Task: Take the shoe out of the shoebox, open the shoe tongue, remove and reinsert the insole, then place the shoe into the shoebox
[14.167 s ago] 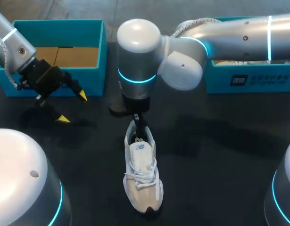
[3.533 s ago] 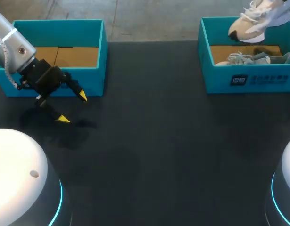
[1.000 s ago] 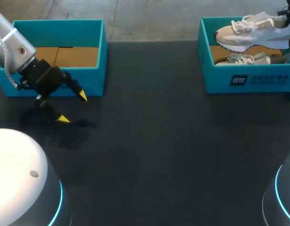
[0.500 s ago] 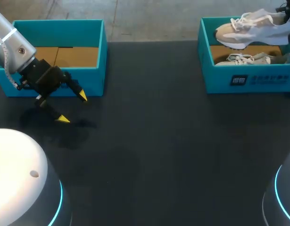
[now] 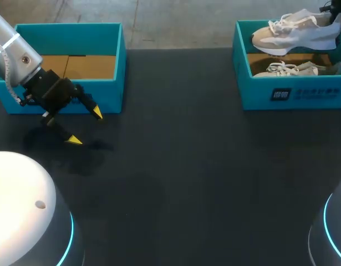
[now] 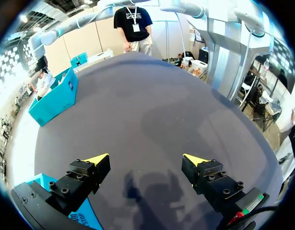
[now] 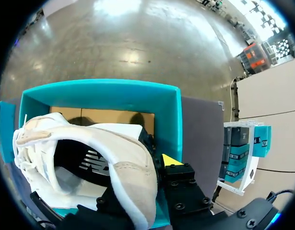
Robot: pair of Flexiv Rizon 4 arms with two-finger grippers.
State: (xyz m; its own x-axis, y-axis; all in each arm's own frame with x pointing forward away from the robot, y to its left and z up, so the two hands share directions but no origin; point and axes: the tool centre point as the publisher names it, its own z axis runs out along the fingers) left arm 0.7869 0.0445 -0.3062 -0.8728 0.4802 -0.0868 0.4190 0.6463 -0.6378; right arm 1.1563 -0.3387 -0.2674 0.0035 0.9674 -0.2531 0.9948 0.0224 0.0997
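Right claw (image 7: 154,154) clamps the shoe (image 5: 295,34) by its heel, upper right over the box (image 5: 292,94). I judge it light and floppy, the heel stiffest. Left claw (image 5: 86,127) gapes, empty.

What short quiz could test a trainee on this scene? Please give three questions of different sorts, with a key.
1. True or false: the left claw is open and holds nothing.
2. Choose one: where is the shoe that the right claw grips?
A. flat on the table
B. above the right shoebox
C. in the left claw
3. Short answer: what lies inside the right shoebox, under the gripped shoe?

Key: 1 true; 2 B; 3 another shoe.
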